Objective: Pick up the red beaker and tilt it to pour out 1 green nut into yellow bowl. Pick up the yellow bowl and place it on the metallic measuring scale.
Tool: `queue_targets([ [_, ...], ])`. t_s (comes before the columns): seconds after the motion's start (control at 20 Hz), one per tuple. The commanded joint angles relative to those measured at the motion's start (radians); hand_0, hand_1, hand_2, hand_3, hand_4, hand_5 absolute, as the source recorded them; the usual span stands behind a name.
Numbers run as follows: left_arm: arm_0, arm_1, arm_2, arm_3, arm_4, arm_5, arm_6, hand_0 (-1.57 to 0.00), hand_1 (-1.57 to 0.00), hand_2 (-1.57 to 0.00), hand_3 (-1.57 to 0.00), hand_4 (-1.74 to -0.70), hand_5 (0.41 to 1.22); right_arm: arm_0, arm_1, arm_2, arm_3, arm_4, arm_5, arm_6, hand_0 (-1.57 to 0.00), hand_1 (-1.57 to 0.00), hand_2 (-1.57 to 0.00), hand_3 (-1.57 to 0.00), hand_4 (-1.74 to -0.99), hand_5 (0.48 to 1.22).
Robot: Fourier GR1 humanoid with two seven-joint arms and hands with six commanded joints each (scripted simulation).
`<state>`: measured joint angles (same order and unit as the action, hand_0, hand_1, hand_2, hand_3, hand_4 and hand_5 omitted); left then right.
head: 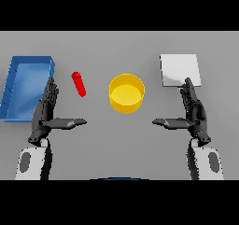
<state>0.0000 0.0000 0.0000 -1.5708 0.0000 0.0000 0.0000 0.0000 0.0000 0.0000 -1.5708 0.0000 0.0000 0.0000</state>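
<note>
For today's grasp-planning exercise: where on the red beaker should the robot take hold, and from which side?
Probably around its middle. The red beaker is slim and upright, so fingers should close across its narrow width. Come from its left with the open left hand, the nearer one; the yellow bowl crowds its right.

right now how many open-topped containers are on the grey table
2: a round yellow bowl at the table's centre, and a blue rectangular tray at far left. The slim red beaker between them is not counted.

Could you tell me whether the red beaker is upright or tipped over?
Upright, it seems: the red beaker stands on the table and only looks slanted from the camera's angle.
</note>
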Motion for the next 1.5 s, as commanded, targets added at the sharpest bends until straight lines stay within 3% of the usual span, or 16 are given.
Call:
queue_targets([
  [0.0,-0.002,0.002,0.002,0.001,0.002,0.000,0.001,0.00,0.00,0.00,0.00,-1.09,0.623,0.000,0.001,0.001,0.000,0.000,-0.001,0.000,0.00,0.00,0.00,0.00,-1.128,0.660],
  [0.25,-0.025,0.022,0.027,0.027,0.022,-0.012,0.006,0.00,0.00,0.00,0.00,-1.09,0.623,-0.003,0.008,0.006,-0.002,0.006,-0.008,0.008,0.00,0.00,0.00,0.00,-1.128,0.660],
  [0.3,0.015,0.032,-0.014,-0.016,-0.036,-0.003,-0.025,0.00,0.00,0.00,0.00,-1.09,0.623,0.037,-0.015,0.064,-0.037,0.118,-0.030,-0.095,0.00,0.00,0.00,0.00,-1.128,0.660],
  [0.4,0.074,0.048,-0.054,-0.068,-0.100,0.005,-0.054,0.00,0.00,0.00,0.00,-1.09,0.618,0.080,-0.035,0.124,-0.081,0.236,-0.060,-0.141,0.00,0.00,0.00,0.00,-1.127,0.664],
  [0.7,0.065,0.050,-0.088,-0.093,-0.151,0.019,0.035,0.00,0.00,0.00,0.00,-1.09,0.612,0.097,-0.032,0.146,-0.113,0.272,-0.068,-0.115,0.00,0.00,0.00,0.00,-1.121,0.658],
  [0.8,0.034,0.049,-0.089,-0.048,-0.169,0.026,0.011,0.00,0.00,0.00,0.00,-1.10,0.617,0.096,-0.035,0.142,-0.128,0.271,-0.070,-0.088,0.00,0.00,0.00,0.00,-1.127,0.652],
  [1.45,-0.297,0.040,0.021,0.406,-0.160,0.067,-0.127,0.00,0.00,0.00,0.00,-1.18,0.635,0.084,-0.033,0.124,-0.110,0.226,-0.050,-0.106,0.00,0.00,0.00,0.00,-1.239,0.668],
])
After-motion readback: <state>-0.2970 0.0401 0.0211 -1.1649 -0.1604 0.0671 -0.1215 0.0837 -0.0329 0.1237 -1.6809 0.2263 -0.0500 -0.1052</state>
